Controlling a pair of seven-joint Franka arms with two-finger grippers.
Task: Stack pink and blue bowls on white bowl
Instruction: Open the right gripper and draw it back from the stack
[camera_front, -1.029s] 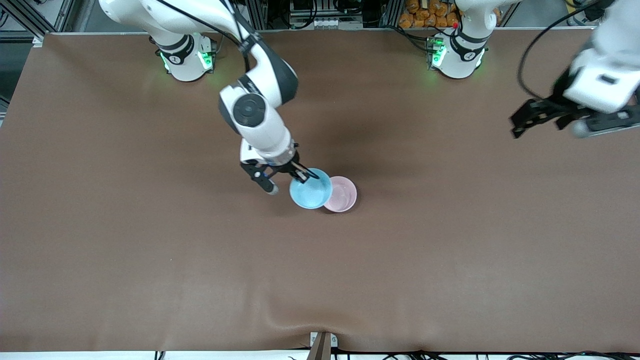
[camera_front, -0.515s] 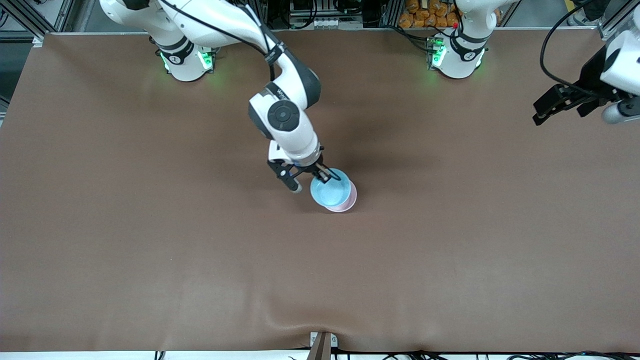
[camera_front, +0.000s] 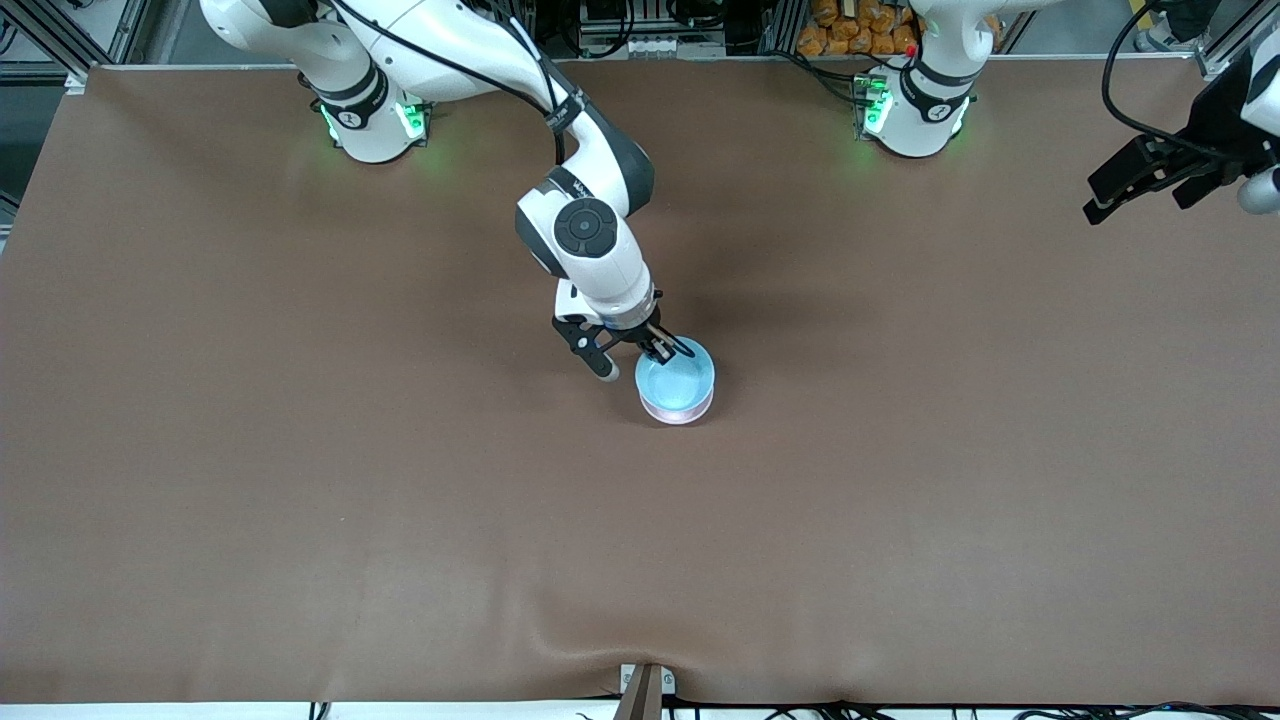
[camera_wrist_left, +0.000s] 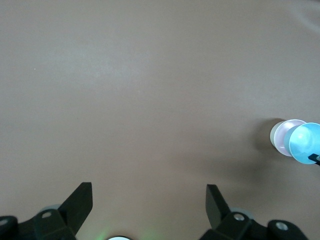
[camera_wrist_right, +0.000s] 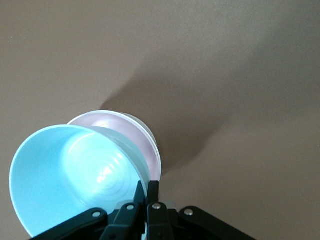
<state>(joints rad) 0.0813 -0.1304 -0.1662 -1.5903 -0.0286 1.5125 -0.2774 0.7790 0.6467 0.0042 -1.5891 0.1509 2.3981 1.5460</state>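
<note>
Blue bowl (camera_front: 677, 377) at frame centre, over the pink bowl (camera_front: 680, 410): light, stiff, slick plastic, so rim is the only hold. Right gripper (camera_front: 672, 349) jaws clamped on rim. Left gripper (camera_front: 1150, 180), upper right, jaws apart, waiting.

- Even, fairly bright overhead light fell on the matte brown tablecloth (camera_front: 300, 450), with a paler sheen toward the front camera.
- A soft dark shadow spread on the cloth just past the fingers of the right gripper (camera_front: 672, 352), which pinched the rim of the glossy sky-blue plastic bowl (camera_wrist_right: 70, 185).
- White glare rippled inside that bowl.
- The black fingers (camera_wrist_left: 80, 200) of the left gripper (camera_wrist_left: 148, 200) looked slightly soft in its wrist view.
</note>
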